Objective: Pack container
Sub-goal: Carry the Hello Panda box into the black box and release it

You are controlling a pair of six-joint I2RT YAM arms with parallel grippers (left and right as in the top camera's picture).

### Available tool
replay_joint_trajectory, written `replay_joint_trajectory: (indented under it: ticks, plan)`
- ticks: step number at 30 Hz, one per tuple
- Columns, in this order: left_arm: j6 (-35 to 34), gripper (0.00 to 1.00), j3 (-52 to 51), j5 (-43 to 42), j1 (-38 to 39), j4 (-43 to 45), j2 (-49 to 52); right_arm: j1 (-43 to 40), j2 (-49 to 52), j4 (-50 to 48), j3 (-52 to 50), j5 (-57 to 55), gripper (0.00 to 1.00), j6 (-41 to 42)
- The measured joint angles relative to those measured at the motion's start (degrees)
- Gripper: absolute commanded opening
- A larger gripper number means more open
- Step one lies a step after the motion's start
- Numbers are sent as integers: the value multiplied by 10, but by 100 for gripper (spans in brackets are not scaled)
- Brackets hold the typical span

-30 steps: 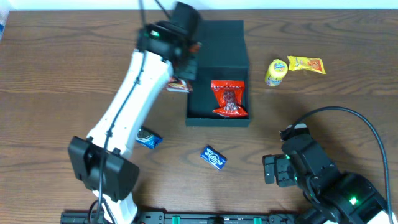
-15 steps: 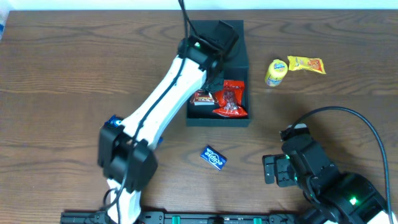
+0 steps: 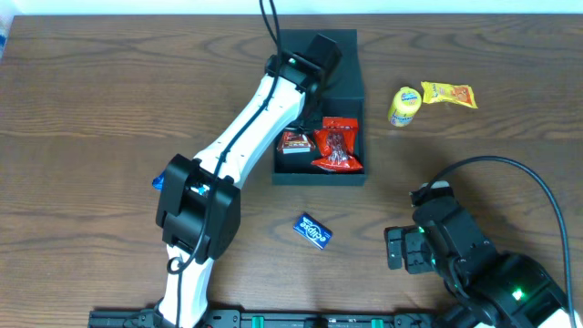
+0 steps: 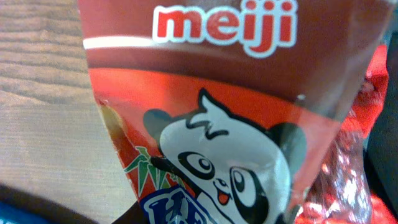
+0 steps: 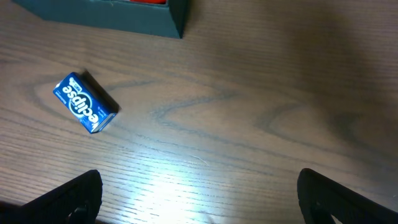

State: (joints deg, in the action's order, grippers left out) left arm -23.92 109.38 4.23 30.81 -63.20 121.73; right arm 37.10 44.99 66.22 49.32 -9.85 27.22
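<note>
Placing meiji packet [image 4: 211, 124] inside container [image 3: 319, 176], beside red packet [image 3: 335, 148].
Gripping it in left gripper [image 3: 299, 126], nearly closed, above container; calls for release next. Holding nothing in right gripper [image 5: 202, 205], spread wide, well apart.

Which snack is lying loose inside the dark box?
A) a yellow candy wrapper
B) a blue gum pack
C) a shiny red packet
C: the shiny red packet lies inside the container, beside the panda packet held in the left tool. The blue gum pack and yellow candy wrapper lie outside on the table.
</note>
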Motion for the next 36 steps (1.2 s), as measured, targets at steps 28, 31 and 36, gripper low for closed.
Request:
replay_joint_trajectory:
  ticks: [28, 31, 36]
  plan:
    - [-1, 42, -143, -13, -13, 123, 1, 0, 0, 0, 0, 0, 99, 0]
    - [-1, 48, -143, -12, -14, 126, 1, 0, 0, 0, 0, 0, 99, 0]
    - [-2, 58, -143, -13, -15, 127, 1, 0, 0, 0, 0, 0, 99, 0]
